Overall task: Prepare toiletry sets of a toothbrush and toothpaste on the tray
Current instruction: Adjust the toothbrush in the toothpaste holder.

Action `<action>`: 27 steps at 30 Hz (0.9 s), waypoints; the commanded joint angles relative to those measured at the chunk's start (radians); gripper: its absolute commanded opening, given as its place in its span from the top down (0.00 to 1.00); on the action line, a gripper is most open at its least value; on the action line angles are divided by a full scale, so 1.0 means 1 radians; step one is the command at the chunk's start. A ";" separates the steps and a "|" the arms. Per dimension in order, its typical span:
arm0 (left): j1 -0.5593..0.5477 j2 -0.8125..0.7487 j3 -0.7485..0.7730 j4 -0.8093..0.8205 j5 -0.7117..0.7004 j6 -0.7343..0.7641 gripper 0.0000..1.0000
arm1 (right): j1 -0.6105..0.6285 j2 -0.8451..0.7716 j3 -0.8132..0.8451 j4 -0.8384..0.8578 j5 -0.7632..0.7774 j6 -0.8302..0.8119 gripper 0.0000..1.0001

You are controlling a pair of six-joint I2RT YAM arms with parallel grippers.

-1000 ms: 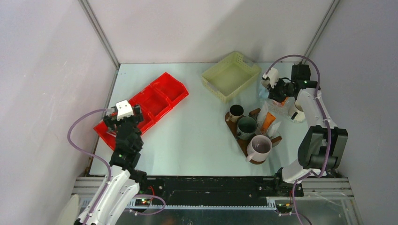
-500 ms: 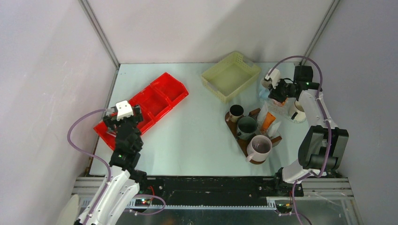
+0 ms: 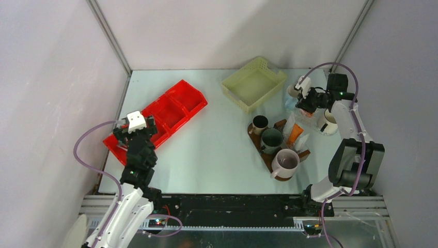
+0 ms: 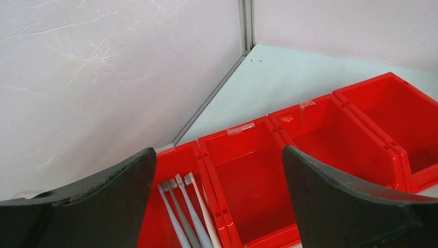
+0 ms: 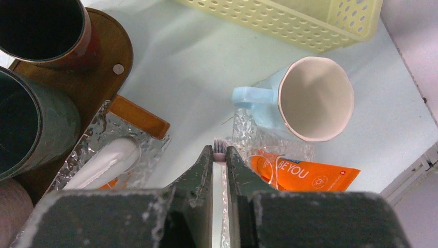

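Both reach forward: left gripper (image 4: 218, 155) spread wide above red bin (image 4: 330, 139), right gripper (image 5: 219, 155) pinching toothbrush (image 5: 220, 145)

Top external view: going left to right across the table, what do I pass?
red bin → small dark brown mug → dark green mug → mauve-grey mug → white mug. The yellow basket spans across the mugs' positions, so it is left out.

The pale desk (image 3: 217, 150) is carrying a red bin (image 3: 190, 96) at left, a yellow mesh basket (image 3: 254, 82) behind, and the wooden tray (image 5: 111, 62) at right, a pale blue mug (image 5: 310, 98) and an orange tube (image 5: 310, 173) lying beside it.
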 commanded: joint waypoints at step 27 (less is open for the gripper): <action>0.005 -0.012 -0.004 0.021 0.026 0.029 0.02 | -0.067 -0.003 0.001 -0.072 -0.136 -0.225 0.94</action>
